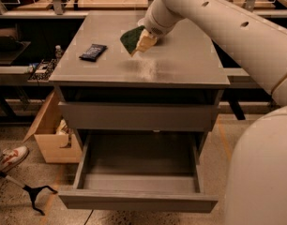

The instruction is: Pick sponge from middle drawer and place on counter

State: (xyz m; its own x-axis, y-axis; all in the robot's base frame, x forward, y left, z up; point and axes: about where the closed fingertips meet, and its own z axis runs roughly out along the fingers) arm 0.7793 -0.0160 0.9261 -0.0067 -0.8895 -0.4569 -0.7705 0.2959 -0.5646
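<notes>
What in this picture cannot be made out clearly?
Camera view:
The gripper, above the rear of the counter, is mostly covered by the sponge and the wrist.
Whether the sponge touches the counter: its underside faces away.
Print on the black packet: too small.
What lies below the open drawer: cut off by the bottom edge.
</notes>
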